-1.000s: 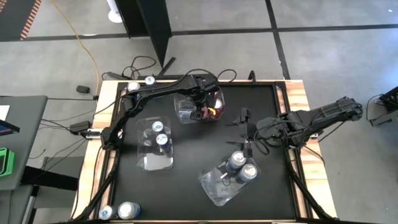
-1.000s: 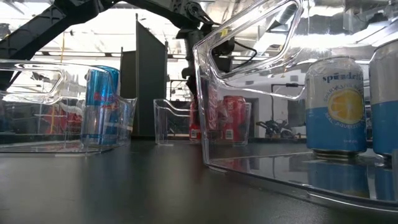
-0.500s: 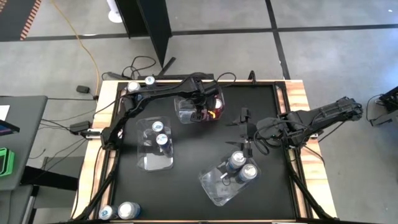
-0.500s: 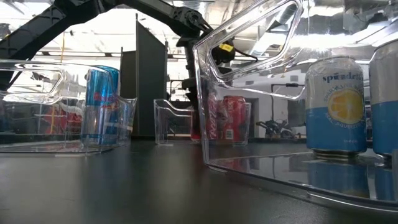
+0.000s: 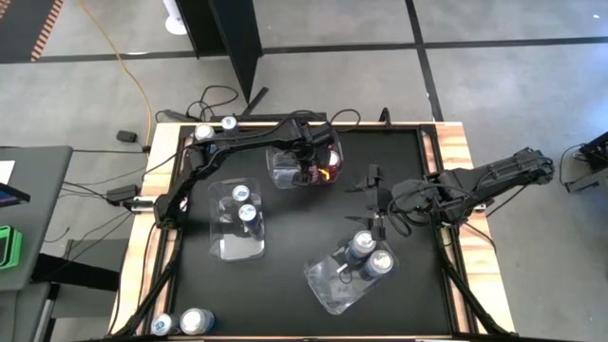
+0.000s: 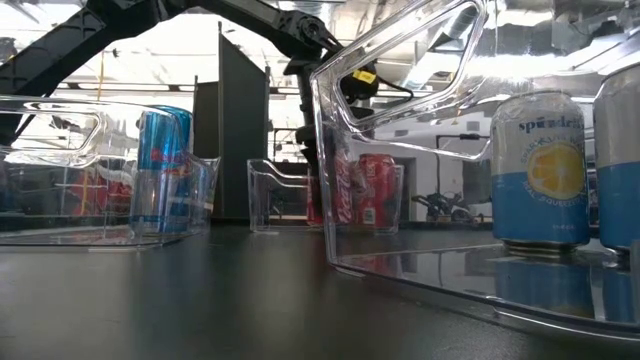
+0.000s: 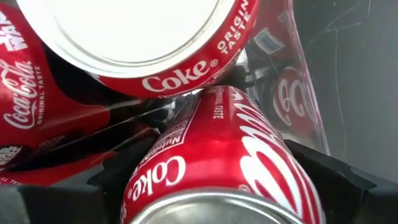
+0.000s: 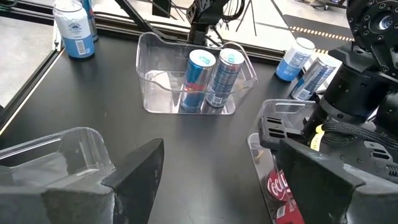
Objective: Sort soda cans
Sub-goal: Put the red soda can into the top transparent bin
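Left tool (image 7: 217,186), spread around the red cylindrical Coke can (image 7: 217,168) inside the clear plastic bin (image 5: 285,169), should lift straight up, clear of neighbouring cans

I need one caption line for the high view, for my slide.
Left gripper over the bin of red cans; right gripper waits open.

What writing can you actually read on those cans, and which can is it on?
"Coke ORIGINAL TASTE" around the rim of the upper red can in the left wrist view.
"Coke" on the red can between the fingers, same view.
"Coca-Cola ORIGINAL TASTE" on the red can beside them.
"spindrift" on the light blue can in the low view; its smaller line is too blurred.
Print on the blue cans is too small to read.
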